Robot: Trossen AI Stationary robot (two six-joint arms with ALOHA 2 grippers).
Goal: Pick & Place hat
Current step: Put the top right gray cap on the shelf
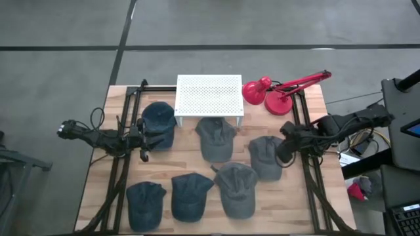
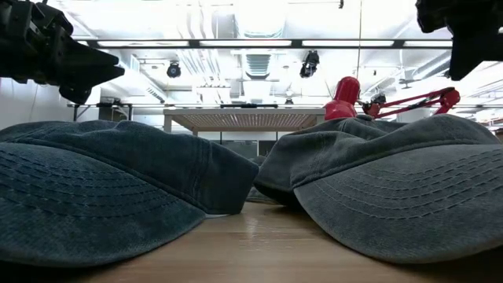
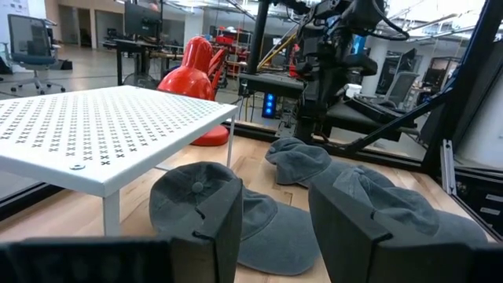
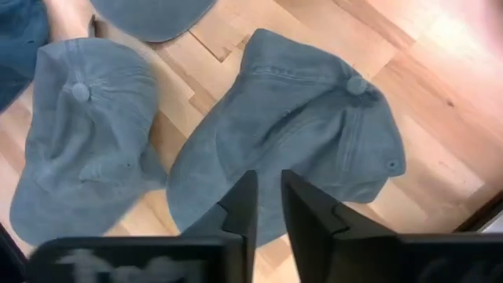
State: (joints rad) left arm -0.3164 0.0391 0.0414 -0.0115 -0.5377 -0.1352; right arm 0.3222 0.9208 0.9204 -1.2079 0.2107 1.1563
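Several dark blue-grey caps lie crown up on the wooden table. My left gripper (image 1: 142,145) (image 3: 275,228) hovers open at the left, just beside the cap (image 1: 159,123) near the white stand's left leg. It points toward the table's right, at the cap (image 3: 204,200) by the stand. My right gripper (image 1: 285,149) (image 4: 269,208) hangs above the rightmost cap (image 1: 266,156) (image 4: 291,134), pointing down, its fingers a narrow gap apart. Neither gripper touches a cap.
A white perforated stand (image 1: 210,95) sits at the far middle, with a red desk lamp (image 1: 272,92) to its right. More caps lie in the middle (image 1: 215,137) and along the near edge (image 1: 146,203) (image 1: 190,195) (image 1: 236,189). Black frame rails run down both table sides.
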